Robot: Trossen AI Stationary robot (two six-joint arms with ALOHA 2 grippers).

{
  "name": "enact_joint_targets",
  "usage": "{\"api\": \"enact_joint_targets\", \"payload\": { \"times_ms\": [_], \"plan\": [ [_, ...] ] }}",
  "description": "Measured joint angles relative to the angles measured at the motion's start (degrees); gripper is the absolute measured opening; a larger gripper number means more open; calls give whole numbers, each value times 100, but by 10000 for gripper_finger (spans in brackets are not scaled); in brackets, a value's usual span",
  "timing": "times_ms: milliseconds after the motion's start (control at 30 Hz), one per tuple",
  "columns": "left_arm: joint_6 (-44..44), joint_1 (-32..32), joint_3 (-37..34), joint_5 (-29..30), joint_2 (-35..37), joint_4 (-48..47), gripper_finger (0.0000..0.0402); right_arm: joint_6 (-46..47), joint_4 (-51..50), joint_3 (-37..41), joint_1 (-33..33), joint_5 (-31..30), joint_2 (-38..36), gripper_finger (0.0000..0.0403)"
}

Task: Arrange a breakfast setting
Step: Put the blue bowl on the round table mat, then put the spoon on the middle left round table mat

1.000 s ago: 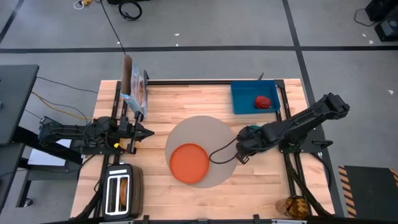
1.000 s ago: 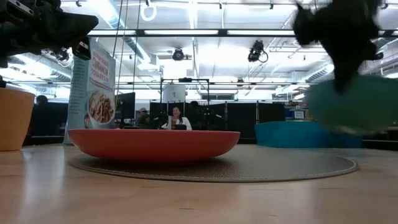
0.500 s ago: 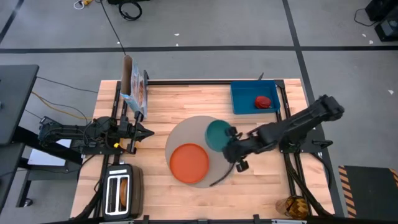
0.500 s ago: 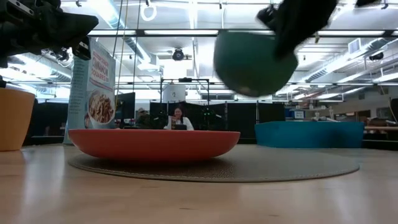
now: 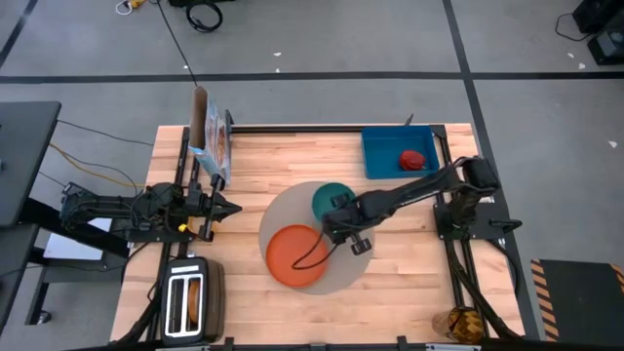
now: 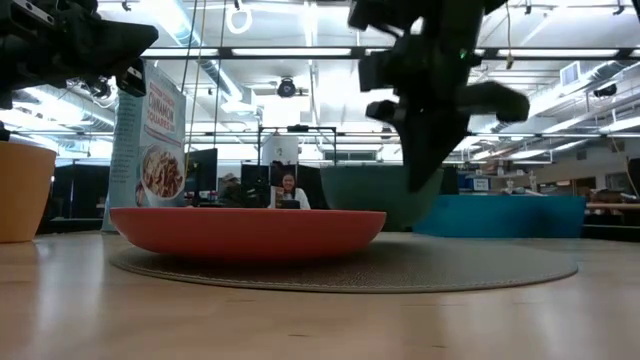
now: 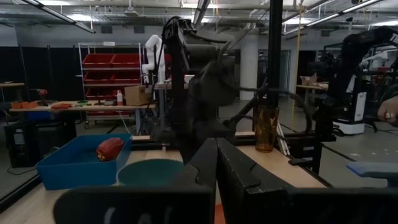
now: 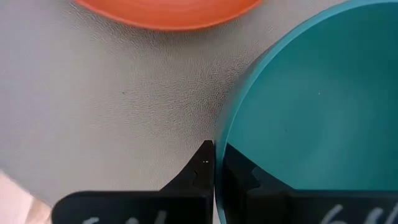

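Wood-slat table (image 5: pixel 409 283) on grey floor with dark tape lines. Left gripper (image 5: pixel 232 207) idle at the table's left edge, fingers pressed together, holding nothing. Toaster (image 5: pixel 191 297) near it at the front corner, cereal box (image 5: pixel 216 144) upright toward the back edge. Mat (image 5: pixel 292 207) mid-table between the grippers; plate (image 5: pixel 292 255) on its front part. Right gripper (image 5: pixel 334 210) over the mat, pinched on the rim of the bowl (image 5: pixel 330 195), which sits on the mat just behind the plate. Tray (image 5: pixel 382 156) well beyond it at the back right, red bell pepper (image 5: pixel 414 159) inside. Low view: open lab, ceiling strip lights, a seated person (image 6: pixel 285 190) far behind.
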State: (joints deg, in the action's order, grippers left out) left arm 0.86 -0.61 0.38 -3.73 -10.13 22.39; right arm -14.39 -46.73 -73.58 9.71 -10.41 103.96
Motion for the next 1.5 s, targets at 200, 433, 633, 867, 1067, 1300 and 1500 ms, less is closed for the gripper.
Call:
{"api": "enact_joint_targets", "payload": {
  "times_ms": [200,433,633,867,1067,1300,1500],
  "plan": [
    [0,-1,-1,0,2,-1,9,-86,167,0,-15,325,135,17],
    [0,0,-1,0,2,-6,9,61,363,0,-6,267,169,31],
    [0,0,0,0,0,-3,9,77,471,0,-6,-28,169,64],
    [0,-2,0,0,1,0,9,419,309,-300,123,-76,-24,126],
    [0,-1,-1,0,0,0,9,890,-404,-853,325,-458,-598,168],
    [0,-2,-2,0,0,-1,9,2613,-1200,-911,283,-1125,-1647,198],
    [0,-2,-1,0,2,0,9,3557,-2139,-719,257,-1382,-2319,248]
  ]
}}
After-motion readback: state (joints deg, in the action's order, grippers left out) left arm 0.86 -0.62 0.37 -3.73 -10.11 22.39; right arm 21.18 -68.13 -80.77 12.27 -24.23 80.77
